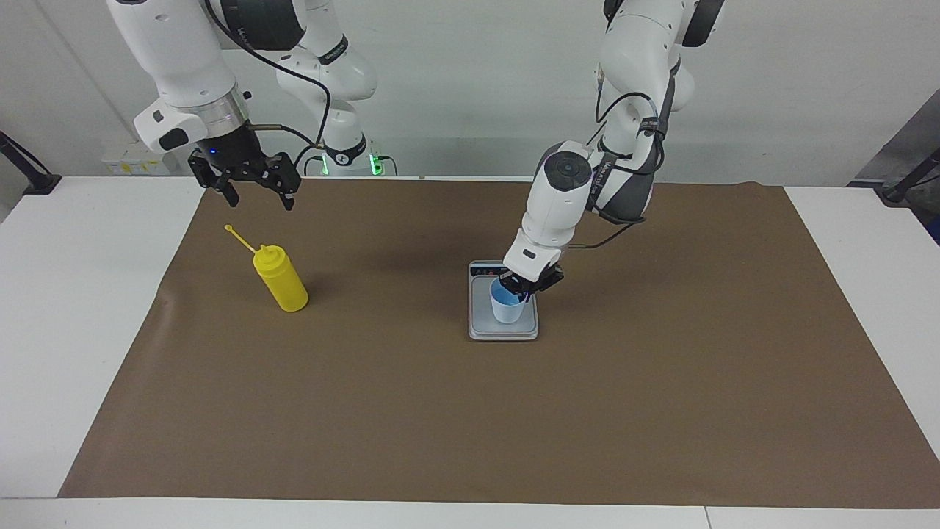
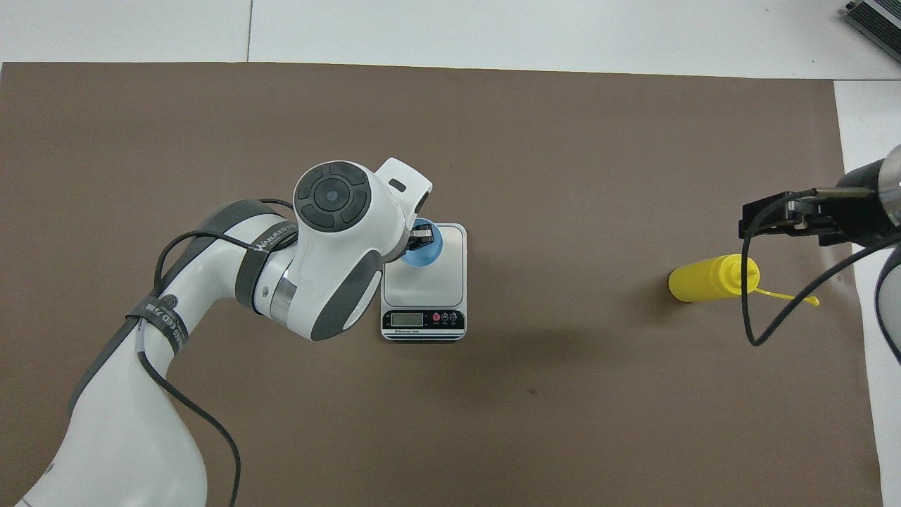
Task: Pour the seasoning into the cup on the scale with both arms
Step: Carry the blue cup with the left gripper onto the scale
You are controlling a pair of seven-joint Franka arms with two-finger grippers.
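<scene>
The yellow seasoning bottle [image 1: 281, 281] stands upright on the brown mat toward the right arm's end of the table, its cap strap [image 1: 239, 236] sticking out; it also shows in the overhead view [image 2: 711, 278]. My right gripper [image 1: 258, 197] [image 2: 767, 218] hangs open in the air above and beside the bottle, apart from it. The light blue cup [image 1: 507, 308] [image 2: 429, 255] stands on the silver-grey scale [image 1: 503, 330] [image 2: 436, 282] at mid-table. My left gripper [image 1: 516, 290] [image 2: 421, 241] is down at the cup's rim, one finger inside it, shut on the rim.
A brown mat [image 1: 514, 426] covers most of the white table [image 1: 66, 330]. The scale's display strip [image 2: 422, 320] faces the robots. The left arm's forearm hangs over the scale's edge toward the left arm's end of the table.
</scene>
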